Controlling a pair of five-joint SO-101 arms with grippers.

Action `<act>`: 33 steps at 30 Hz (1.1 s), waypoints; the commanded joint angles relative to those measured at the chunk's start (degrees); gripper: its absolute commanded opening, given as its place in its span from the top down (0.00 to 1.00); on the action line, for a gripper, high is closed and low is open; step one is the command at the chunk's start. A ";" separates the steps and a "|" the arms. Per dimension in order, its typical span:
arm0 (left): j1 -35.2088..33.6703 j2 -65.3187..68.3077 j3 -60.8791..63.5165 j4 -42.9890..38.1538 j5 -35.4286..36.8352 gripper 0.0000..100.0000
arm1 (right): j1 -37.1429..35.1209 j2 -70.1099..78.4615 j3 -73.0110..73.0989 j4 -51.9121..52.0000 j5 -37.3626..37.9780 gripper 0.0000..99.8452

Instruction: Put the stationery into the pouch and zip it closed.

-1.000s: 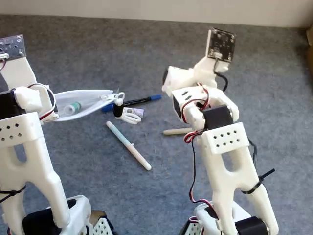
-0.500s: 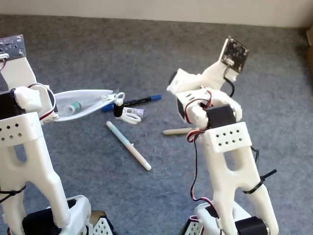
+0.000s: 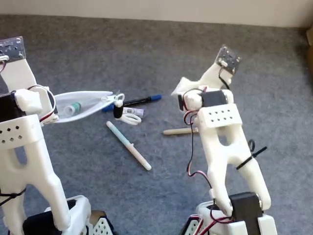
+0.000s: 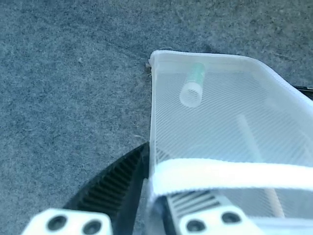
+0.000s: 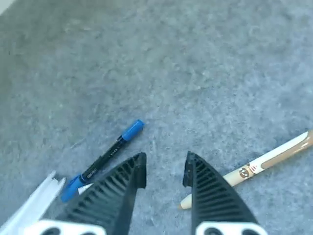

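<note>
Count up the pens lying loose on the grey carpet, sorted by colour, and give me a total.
Black pen with a blue cap: 1
Pale green and white pen: 1
Beige pen: 1
Total: 3 pens on the grey carpet, not counting whatever the white mesh pouch holds.

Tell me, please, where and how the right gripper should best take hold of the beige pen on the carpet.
Grip the beige pen mid-barrel, coming down from above with jaws across its length. It lies flat on the carpet, slim and straight, bare carpet either side, so the open right gripper should probably straddle it.
</note>
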State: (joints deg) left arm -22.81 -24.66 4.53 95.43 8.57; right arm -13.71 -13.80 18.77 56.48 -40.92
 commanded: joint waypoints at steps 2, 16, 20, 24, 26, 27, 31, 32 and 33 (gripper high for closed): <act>-0.48 0.75 0.40 -1.93 0.44 0.99 | 1.36 1.89 -5.76 1.80 -2.46 0.88; -0.48 0.75 0.57 -1.93 0.44 0.99 | 1.36 9.19 -6.11 0.92 -4.40 0.88; -0.48 0.75 0.57 -1.93 0.44 0.99 | 1.36 11.03 -6.11 -0.13 -8.62 0.88; -0.48 0.75 0.57 -1.93 0.44 0.99 | 1.45 13.23 -6.20 -0.40 -11.43 0.88; -0.48 0.75 0.57 -1.93 0.44 0.99 | 1.45 14.37 -7.43 -0.31 -12.92 0.88; -0.48 0.75 0.57 -1.93 0.44 0.99 | 1.71 15.16 -8.22 -0.31 -13.54 0.88; -0.48 0.75 0.57 -1.93 0.44 0.99 | 4.70 19.74 -10.59 -0.31 -14.68 0.88; -0.48 0.75 0.57 -1.93 0.44 0.99 | 5.49 21.05 -11.47 -0.31 -14.77 0.88; -0.48 0.75 0.57 -1.93 0.44 0.99 | 6.20 22.37 -12.62 -0.22 -15.03 0.88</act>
State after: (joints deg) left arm -22.81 -24.75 4.97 94.64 8.57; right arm -9.93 7.65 11.30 57.80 -54.90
